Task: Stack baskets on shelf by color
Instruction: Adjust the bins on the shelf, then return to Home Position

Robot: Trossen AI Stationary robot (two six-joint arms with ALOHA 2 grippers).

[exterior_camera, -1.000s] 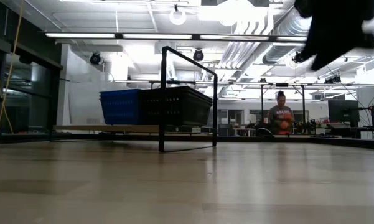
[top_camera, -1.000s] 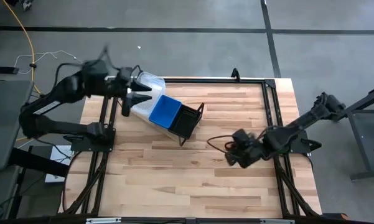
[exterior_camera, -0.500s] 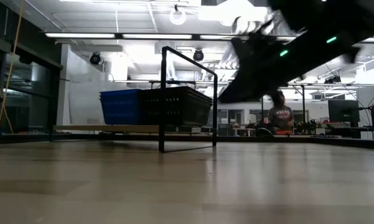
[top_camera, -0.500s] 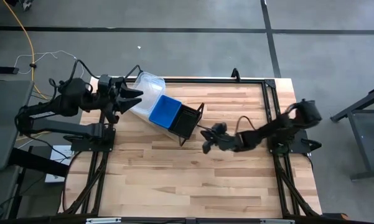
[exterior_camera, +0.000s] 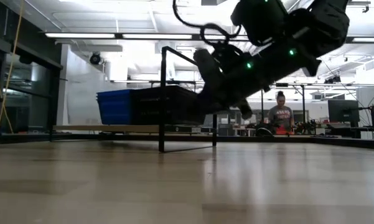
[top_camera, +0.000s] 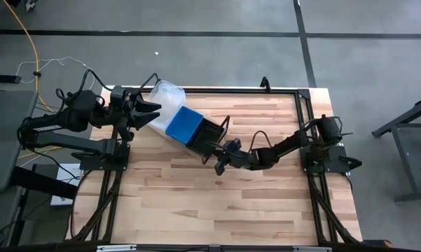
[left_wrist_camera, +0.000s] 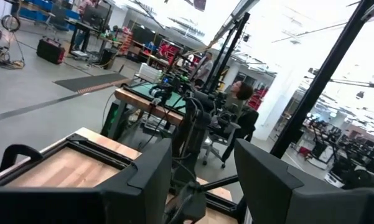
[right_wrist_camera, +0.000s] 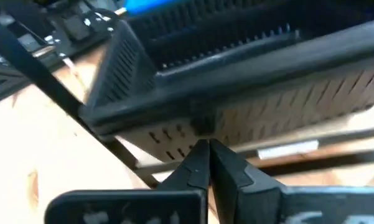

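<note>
Three baskets—clear point(top_camera: 167, 94), blue point(top_camera: 185, 124), black point(top_camera: 204, 135); right gripper point(top_camera: 219, 158) pinched empty, left gripper point(top_camera: 148, 112) part open.

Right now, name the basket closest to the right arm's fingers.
The black basket with slatted sides, at the row's end by the right gripper; the blue basket and clear basket lie farther off.

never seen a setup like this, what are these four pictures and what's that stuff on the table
Two dark robot arms work at a light wooden table. One picture looks straight down, one sits at table height, and two come from cameras on the wrists. On the table stands a black metal-framed shelf holding a row of small plastic bins: a clear basket, a blue basket and a black slatted basket. The left gripper, open, is beside the clear one. The right gripper, shut and empty, points at the black one.
</note>
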